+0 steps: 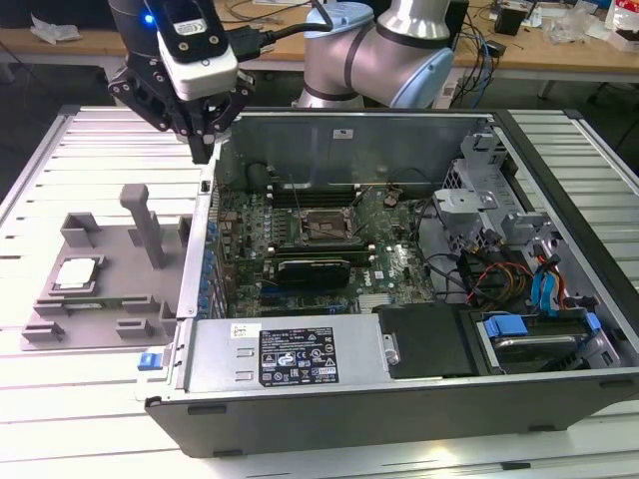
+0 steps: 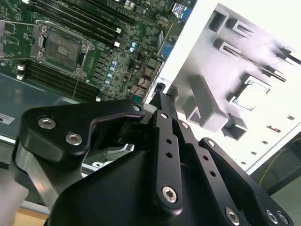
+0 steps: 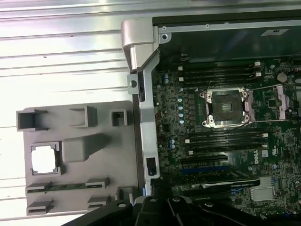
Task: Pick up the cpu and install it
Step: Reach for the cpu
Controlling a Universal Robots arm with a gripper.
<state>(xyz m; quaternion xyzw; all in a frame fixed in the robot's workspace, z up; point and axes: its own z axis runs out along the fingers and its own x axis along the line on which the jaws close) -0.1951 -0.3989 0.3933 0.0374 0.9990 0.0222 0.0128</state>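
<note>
Over the left wall of the open case (image 1: pixel 399 399), your gripper (image 1: pixel 205 150) hangs pinched closed and empty. The cpu (image 1: pixel 78 274) lies flat in the grey fixture tray (image 1: pixel 110 299), well apart. You'd do well to approach it square, avoiding the tray's upright post (image 1: pixel 148 225). Slatted metal table (image 1: pixel 100 140), cluttered benches (image 1: pixel 559 50) behind

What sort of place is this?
Probably a robotics lab doing PC assembly: open computer case, grey fixture tray holding the cpu, cable-strewn wooden workbench behind.

Matt grey plastic tray (image 1: pixel 122 291), shiny metal cpu (image 1: pixel 78 272)
</note>
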